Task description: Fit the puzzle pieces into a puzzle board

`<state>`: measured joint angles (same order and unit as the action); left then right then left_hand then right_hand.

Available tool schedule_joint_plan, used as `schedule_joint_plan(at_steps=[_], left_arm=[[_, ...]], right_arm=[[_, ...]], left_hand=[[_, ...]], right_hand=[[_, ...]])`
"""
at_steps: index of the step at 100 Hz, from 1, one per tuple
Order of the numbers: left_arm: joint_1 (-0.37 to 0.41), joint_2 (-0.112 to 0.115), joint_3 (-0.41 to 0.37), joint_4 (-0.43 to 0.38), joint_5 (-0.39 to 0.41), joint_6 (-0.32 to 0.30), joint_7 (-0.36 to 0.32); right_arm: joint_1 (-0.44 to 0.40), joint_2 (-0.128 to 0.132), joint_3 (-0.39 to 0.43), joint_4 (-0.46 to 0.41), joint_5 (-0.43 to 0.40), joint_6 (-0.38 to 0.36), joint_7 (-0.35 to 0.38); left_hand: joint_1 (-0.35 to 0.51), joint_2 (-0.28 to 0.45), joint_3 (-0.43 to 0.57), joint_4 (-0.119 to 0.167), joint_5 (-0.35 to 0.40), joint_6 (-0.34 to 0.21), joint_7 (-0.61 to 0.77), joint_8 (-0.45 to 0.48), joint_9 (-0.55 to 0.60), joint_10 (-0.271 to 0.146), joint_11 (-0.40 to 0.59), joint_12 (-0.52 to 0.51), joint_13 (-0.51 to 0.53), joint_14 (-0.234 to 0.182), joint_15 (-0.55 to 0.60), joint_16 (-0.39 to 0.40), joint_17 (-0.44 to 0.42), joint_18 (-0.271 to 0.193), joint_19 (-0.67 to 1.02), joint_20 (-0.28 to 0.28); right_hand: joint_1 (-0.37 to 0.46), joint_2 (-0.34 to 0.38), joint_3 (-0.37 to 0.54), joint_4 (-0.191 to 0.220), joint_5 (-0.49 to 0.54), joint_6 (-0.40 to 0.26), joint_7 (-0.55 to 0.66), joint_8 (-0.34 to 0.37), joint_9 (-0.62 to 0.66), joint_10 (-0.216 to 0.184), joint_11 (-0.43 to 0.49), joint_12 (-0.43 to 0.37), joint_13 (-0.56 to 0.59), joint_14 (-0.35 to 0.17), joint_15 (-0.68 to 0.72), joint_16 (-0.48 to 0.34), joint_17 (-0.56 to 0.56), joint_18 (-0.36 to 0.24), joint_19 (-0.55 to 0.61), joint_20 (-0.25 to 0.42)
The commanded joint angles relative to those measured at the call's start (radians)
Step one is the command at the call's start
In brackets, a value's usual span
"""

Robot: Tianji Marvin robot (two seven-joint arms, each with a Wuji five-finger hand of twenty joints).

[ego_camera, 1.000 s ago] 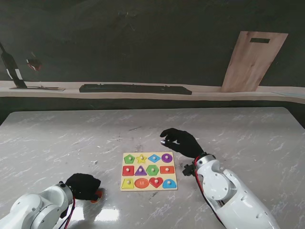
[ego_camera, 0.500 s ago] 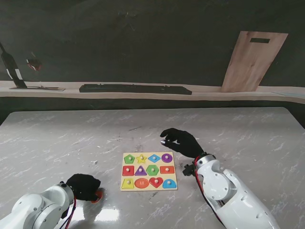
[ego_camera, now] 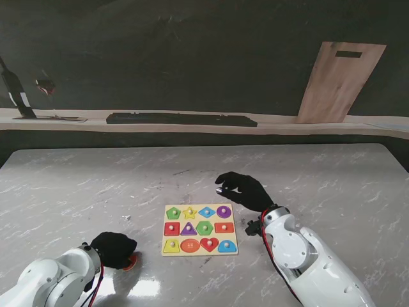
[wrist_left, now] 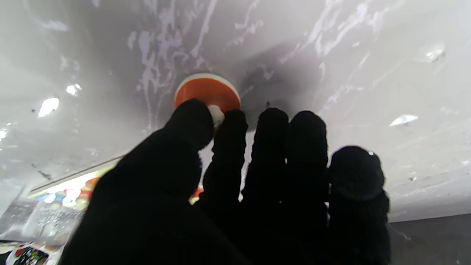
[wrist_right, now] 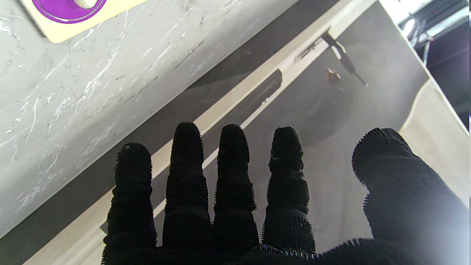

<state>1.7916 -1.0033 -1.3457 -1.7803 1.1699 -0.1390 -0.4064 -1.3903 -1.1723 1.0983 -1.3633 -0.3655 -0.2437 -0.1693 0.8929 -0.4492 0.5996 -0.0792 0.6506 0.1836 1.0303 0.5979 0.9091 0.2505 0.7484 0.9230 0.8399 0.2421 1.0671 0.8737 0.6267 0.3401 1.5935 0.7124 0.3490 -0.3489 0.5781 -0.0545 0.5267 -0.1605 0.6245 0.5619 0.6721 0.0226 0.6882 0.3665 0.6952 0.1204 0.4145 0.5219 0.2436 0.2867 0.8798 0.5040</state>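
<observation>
1. The left robot hand [wrist_left: 235, 184] lies low over the bench [ego_camera: 96, 185], near my left corner. Its thumb and index fingertips [wrist_left: 193, 117] are pinched around the small pale knob [wrist_left: 217, 115] of a round orange puzzle piece [wrist_left: 206, 90]. Whether the pinch is fully tight I cannot tell; the piece appears to rest flat on the bench.

2. The piece looks like a thin, stiff wooden disc with a pale rim. I judge it light and rigid, not fragile, but likely to slide on the glossy marble if pushed sideways. The knob is the right place to hold: the disc's edge is too low to get fingers under.

3. The puzzle board [ego_camera: 199, 238] lies just to the right of that robot hand, apart from it, in the middle of the bench. Its cells appear filled with coloured shapes; which recess, if any, is free is too small to make out.

4. The right robot hand [ego_camera: 246, 190] hovers beyond the board's far right corner, fingers [wrist_right: 232, 176] spread and partly bent, holding nothing. The purple circle piece [wrist_right: 68, 7] at that board corner shows in the right wrist view.

5. Farther off, a wooden cutting board [ego_camera: 339, 82] leans against the dark wall, and a long dark bar [ego_camera: 182, 119] lies on the ledge.
</observation>
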Motion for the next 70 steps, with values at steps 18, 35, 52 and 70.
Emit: schedule_joint_plan(at_steps=[18, 35, 52, 70], left_arm=[[0.007, -0.005, -0.004, 0.020, 0.000, -0.022, 0.082], [0.001, -0.006, -0.011, 0.017, 0.004, -0.041, 0.096], [-0.006, -0.005, -0.021, 0.009, 0.008, -0.075, 0.108], [-0.026, -0.005, -0.029, 0.005, 0.005, -0.118, 0.120]], right_arm=[[-0.006, -0.005, 0.000, -0.005, 0.001, 0.001, -0.003], [-0.005, -0.005, -0.001, -0.005, 0.006, 0.002, 0.000], [-0.005, -0.005, 0.000, -0.005, 0.010, -0.001, 0.002], [-0.007, -0.005, 0.002, -0.006, 0.017, -0.010, 0.002]], left_hand=[[-0.015, -0.039, 0.170, 0.050, 0.029, -0.113, 0.044, 0.026, 0.041, -0.003, -0.010, 0.049, 0.029, -0.010, 0.054, -0.006, 0.027, -0.043, 0.066, -0.017], [-0.022, -0.036, 0.178, 0.050, 0.023, -0.119, 0.047, 0.032, 0.037, -0.009, -0.012, 0.059, 0.028, -0.009, 0.052, -0.007, 0.027, -0.048, 0.066, -0.018], [-0.033, -0.038, 0.194, 0.058, 0.022, -0.128, 0.053, 0.039, 0.037, -0.015, -0.017, 0.068, 0.029, -0.007, 0.051, -0.007, 0.028, -0.046, 0.067, -0.018], [-0.039, -0.038, 0.203, 0.061, 0.019, -0.134, 0.056, 0.044, 0.037, -0.018, -0.021, 0.077, 0.027, -0.006, 0.050, -0.007, 0.027, -0.046, 0.067, -0.019]], right_hand=[[0.003, 0.025, -0.002, 0.019, 0.012, -0.031, -0.003, 0.012, 0.021, 0.004, 0.009, 0.006, 0.017, 0.005, 0.011, 0.013, -0.008, 0.008, 0.015, 0.004], [0.003, 0.025, -0.002, 0.019, 0.010, -0.030, -0.003, 0.012, 0.021, 0.004, 0.010, 0.007, 0.017, 0.005, 0.012, 0.013, -0.008, 0.008, 0.015, 0.004], [0.004, 0.026, -0.001, 0.019, 0.010, -0.028, -0.003, 0.012, 0.021, 0.004, 0.010, 0.007, 0.017, 0.005, 0.012, 0.013, -0.008, 0.008, 0.015, 0.004], [0.003, 0.026, -0.002, 0.019, 0.010, -0.029, -0.003, 0.012, 0.021, 0.004, 0.010, 0.007, 0.017, 0.005, 0.012, 0.013, -0.008, 0.009, 0.015, 0.004]])
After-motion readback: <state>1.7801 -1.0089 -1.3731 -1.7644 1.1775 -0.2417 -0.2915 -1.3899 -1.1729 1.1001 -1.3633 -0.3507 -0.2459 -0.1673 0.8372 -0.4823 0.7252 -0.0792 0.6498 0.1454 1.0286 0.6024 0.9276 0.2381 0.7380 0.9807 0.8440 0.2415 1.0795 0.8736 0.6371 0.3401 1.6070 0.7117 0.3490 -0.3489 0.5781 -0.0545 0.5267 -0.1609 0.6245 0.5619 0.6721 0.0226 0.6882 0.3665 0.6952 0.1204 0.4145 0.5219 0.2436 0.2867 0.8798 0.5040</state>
